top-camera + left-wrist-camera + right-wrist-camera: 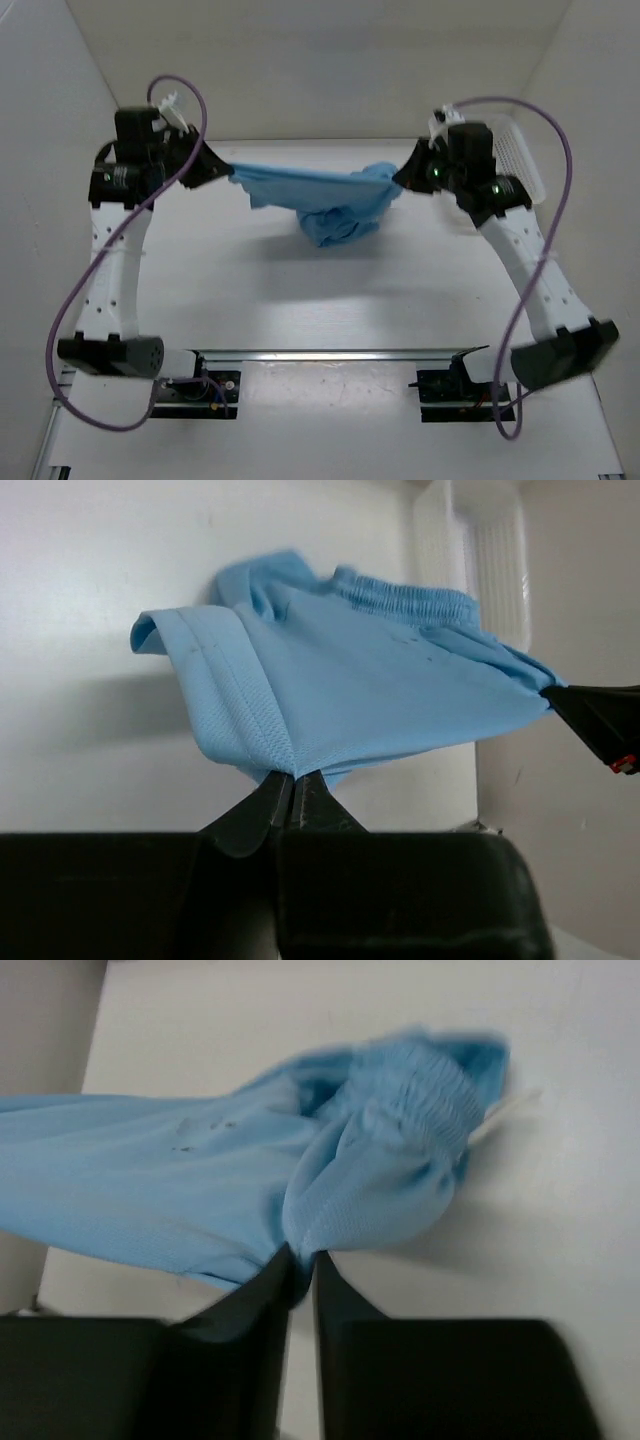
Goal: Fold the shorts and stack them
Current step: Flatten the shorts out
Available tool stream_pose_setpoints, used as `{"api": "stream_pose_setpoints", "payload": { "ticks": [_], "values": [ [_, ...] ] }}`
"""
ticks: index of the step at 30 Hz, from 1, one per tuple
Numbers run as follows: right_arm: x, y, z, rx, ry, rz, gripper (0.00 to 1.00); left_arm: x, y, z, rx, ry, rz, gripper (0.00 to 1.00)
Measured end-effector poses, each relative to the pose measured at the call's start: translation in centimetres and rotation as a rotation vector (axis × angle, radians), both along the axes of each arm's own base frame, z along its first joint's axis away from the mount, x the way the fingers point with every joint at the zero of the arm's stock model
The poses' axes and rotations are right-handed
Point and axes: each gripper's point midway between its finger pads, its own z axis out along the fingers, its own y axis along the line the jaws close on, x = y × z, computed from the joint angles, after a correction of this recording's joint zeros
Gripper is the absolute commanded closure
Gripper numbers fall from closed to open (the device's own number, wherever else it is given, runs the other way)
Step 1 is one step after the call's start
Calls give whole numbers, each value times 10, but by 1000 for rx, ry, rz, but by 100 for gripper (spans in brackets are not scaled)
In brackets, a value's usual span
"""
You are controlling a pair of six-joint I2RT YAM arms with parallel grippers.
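The left claw point(293, 780) is pressed together on the hemmed edge of one leg of the shorts point(370, 690), and the right claw point(300, 1260) is pinched shut on bunched cloth just under the gathered waistband, where a white drawstring point(500, 1115) pokes out. The two claws face each other across the far half of the table point(300, 310), well apart, with the shorts drawn between them as a band. The long axis of the shorts runs left to right, hem end at the left, waistband end at the right. A loose bunch of cloth hangs below the band right of the middle; whether it touches the table I cannot tell. Each arm rises from its base at the near edge, leans outward, then bends inward at the top so its wrist points toward the middle; purple cables point(75, 300) loop off both. A broad stretch of table lies between the shorts and the bases. White walls point(40, 150) close in left, right and behind, and a white basket point(520, 155) sits in the far right corner just behind the right wrist.
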Motion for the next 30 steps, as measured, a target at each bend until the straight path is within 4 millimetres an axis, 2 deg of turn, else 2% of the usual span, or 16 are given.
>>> {"api": "stream_pose_setpoints", "payload": {
  "ticks": [1,2,4,5,8,10,11,12,14,15,16,19,20,22,25,30],
  "values": [
    [-20,-4,-18,1,28,-7,60,-17,-3,-13,-1,28,-14,79],
    [-45,-10,-39,-5,65,-16,20,-33,-5,-32,2,55,-24,60],
    [-93,-22,-89,-24,137,-33,5,-68,-3,-79,12,144,-24,16],
    [-112,-27,-113,-35,186,-48,1,-82,-1,-103,19,195,-22,12],
    [-157,-44,-180,-72,323,-106,1,-115,2,-185,15,408,-4,6],
    [-173,-57,-210,-108,405,-167,12,-126,3,-226,19,549,15,6],
    [-176,-63,-217,-124,428,-198,23,-128,4,-239,24,592,24,11],
    [-175,-67,-220,-136,434,-224,42,-130,5,-247,28,623,36,20],
    [-168,-71,-217,-153,428,-257,53,-130,8,-252,35,636,59,24],
    [-162,-70,-214,-160,425,-264,51,-128,8,-251,33,626,67,24],
    [-155,-67,-213,-173,434,-266,45,-126,9,-253,32,616,72,16],
    [-129,-51,-218,-217,462,-234,9,-134,9,-276,27,659,98,2],
    [-123,-44,-224,-232,478,-220,5,-140,9,-289,23,690,110,0],
    [-117,-31,-241,-286,521,-177,0,-157,9,-315,14,780,134,0],
    [-114,-14,-265,-337,586,-136,0,-177,9,-346,10,903,172,0],
    [-117,-10,-292,-360,675,-151,5,-171,10,-371,10,973,221,3]
  ]
}}
